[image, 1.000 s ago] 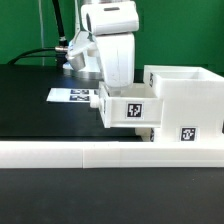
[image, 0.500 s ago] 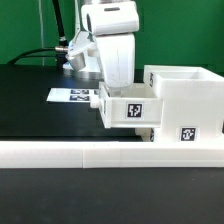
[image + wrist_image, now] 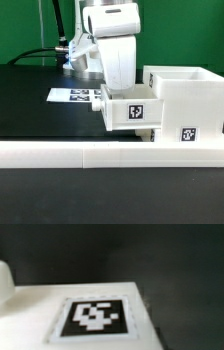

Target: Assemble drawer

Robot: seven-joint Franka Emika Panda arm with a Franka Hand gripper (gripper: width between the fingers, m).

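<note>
Tray point(image 3: 127, 110) at frame centre is sitting partway into the housing point(image 3: 185, 95), seemingly for sliding home, while the gripper point(image 3: 108, 88) is down at its back, most likely on its wall, finger spacing impossible to tell.

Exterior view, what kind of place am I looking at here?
Probably a robotics lab test bench: a black table with a green backdrop, printed tags on the marker board, and a tagged white drawer being assembled.
</note>
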